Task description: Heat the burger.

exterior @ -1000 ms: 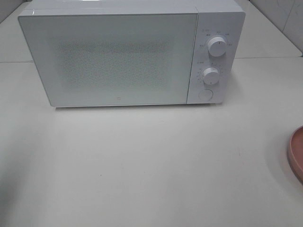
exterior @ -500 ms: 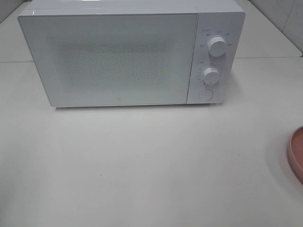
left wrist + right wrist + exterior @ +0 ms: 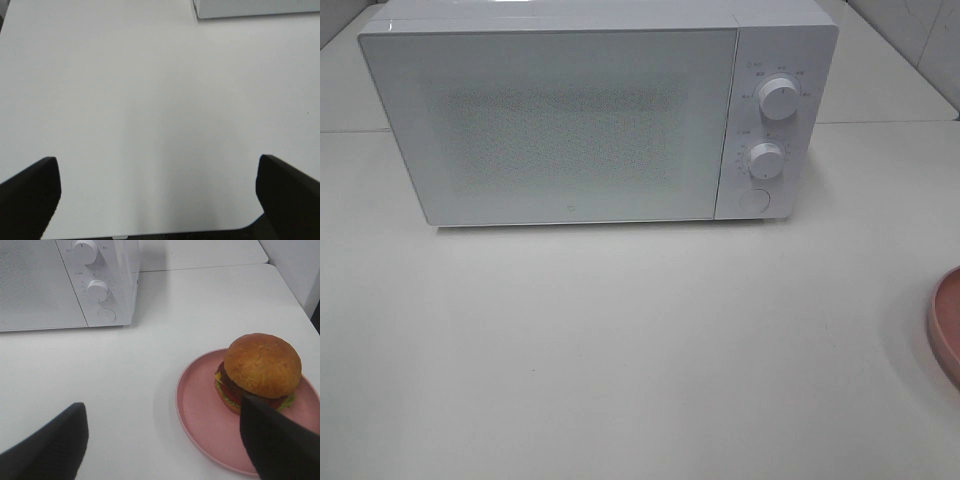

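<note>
Burger (image 3: 261,371) on the pink plate (image 3: 200,420) near the closed microwave (image 3: 580,120), light, soft and layered (apt to shear), best pinched gently across the bun's sides; both pairs of jaws released and empty above the surface (image 3: 150,100).

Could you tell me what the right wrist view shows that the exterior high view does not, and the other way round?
Only the right wrist view shows the burger, sitting toward one side of the pink plate, and the right claw, open with nothing between its fingers. Only the exterior high view shows the whole microwave front, with its door shut across the full width. Both share the microwave's two dials, the round button below them, the white table and the plate, though the exterior high view catches only a sliver of its rim at the right edge.
</note>
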